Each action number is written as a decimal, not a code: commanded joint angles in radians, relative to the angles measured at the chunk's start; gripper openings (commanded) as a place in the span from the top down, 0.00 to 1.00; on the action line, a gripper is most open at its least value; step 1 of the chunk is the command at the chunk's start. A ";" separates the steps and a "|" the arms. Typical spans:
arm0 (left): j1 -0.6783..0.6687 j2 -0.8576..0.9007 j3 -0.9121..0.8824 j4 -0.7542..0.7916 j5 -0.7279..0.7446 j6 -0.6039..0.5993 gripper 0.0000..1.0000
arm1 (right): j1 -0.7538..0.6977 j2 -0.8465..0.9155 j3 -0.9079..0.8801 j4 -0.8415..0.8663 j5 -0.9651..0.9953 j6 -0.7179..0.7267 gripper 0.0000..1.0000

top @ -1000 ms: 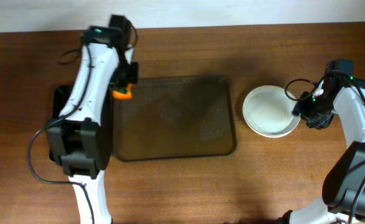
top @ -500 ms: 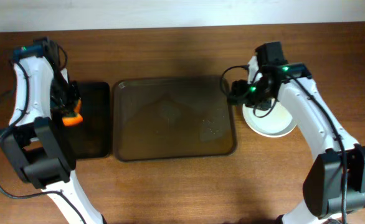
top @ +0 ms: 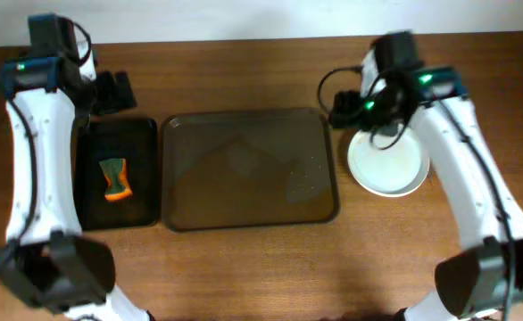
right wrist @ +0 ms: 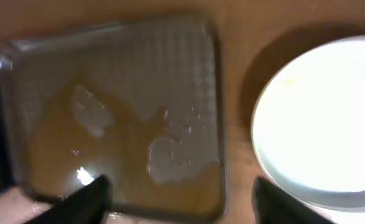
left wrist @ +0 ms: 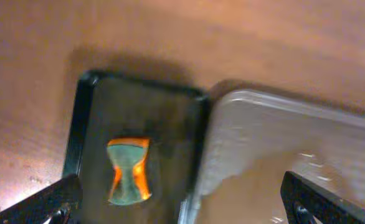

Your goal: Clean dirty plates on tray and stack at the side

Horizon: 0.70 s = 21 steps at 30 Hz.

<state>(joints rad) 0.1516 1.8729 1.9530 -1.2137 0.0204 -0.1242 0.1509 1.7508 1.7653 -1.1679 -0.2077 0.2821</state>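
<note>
**Tray bare, plates stacked beside it**

Overhead: a dark brown wooden table [top: 244,267] with visible grain fills the view, and a strip of pale wall [top: 244,18] runs along its far edge. At the centre lies the large brown translucent rectangular tray [top: 248,169], with rounded corners and a raised rim. It carries nothing but a wet sheen. Just beside its left edge sits a smaller black rectangular tray [top: 87,174], and an orange and green sponge [top: 115,178] pinched at the waist lies in it. To the right of the brown tray, on the bare wood and apart from its rim, rests the stack of round shallow white plates [top: 388,162]. Their glossy top face looks clean. How many plates are in the stack cannot be told. The left gripper [top: 115,91] hangs over the far end of the black tray. The right gripper [top: 340,111] hangs above the gap between the brown tray's far right corner and the plates.

Left wrist: the two dark fingers [left wrist: 45,202] are spread wide with nothing between them. Below are the black tray, the sponge and the blurred pale rim of the brown tray.

Right wrist: the fingers [right wrist: 86,199] are likewise parted and empty. The brown tray's dimpled floor shows puddles and droplets. The top plate carries a faint yellowish speck, and a second rim edge peeks out beneath it.
</note>
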 commanded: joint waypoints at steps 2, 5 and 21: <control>-0.053 -0.086 0.016 -0.003 0.025 0.005 0.00 | -0.068 -0.132 0.400 -0.201 0.029 -0.069 0.02; -0.053 -0.085 0.015 -0.003 0.025 0.005 0.00 | -0.074 -0.178 0.592 -0.231 0.029 -0.069 0.02; -0.053 -0.085 0.015 -0.003 0.025 0.005 0.00 | -0.121 -0.440 0.120 -0.022 0.175 -0.073 0.02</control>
<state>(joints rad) 0.0963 1.7821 1.9720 -1.2156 0.0380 -0.1242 0.0574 1.4300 2.0735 -1.2732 -0.0681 0.2214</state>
